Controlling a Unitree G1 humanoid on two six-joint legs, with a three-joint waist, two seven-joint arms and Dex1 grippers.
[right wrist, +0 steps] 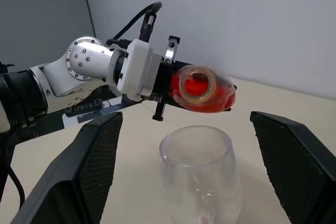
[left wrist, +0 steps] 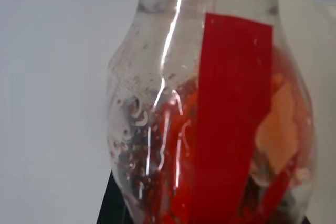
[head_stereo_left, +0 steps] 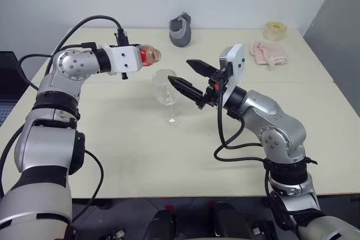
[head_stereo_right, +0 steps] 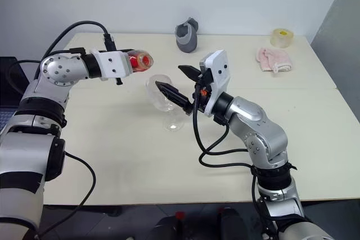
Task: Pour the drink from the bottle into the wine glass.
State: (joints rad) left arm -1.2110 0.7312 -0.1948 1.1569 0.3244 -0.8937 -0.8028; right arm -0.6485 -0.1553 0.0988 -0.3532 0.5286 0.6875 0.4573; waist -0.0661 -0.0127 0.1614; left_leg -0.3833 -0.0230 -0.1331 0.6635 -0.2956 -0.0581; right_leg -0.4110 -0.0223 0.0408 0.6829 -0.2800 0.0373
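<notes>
On a pale worktop (head_stereo_left: 129, 161), a clear stemmed wine glass (head_stereo_left: 167, 89) stands upright near the middle, its bowl looking empty and its round foot flat on the surface. Just above and behind the glass's rim, the left gripper (head_stereo_left: 143, 56) holds the bottle (head_stereo_left: 150, 55) tipped over almost level, its open mouth facing the right arm and sitting over the far edge of the glass. The left fingers are pinched tight around the bottle's round body. Bright red drink (right wrist: 199, 94) sits inside the bottle; in the right wrist view it glows through the open neck, and no stream can be seen falling into the glass. The left wrist view shows the bottle close up, with a red label strip (left wrist: 231, 119) down its side and droplets clinging to the clear plastic.

Beside the glass, the right gripper (head_stereo_left: 190, 76) points toward it with its two black fingers (right wrist: 94, 166) spread wide, one either side of the bowl. They do not touch the glass.

At the far edge of the worktop sit a grey cup-like object (head_stereo_left: 180, 29), a crumpled pink cloth (head_stereo_left: 268, 53) and a roll of clear tape (head_stereo_left: 275, 30), all well apart from the glass.
</notes>
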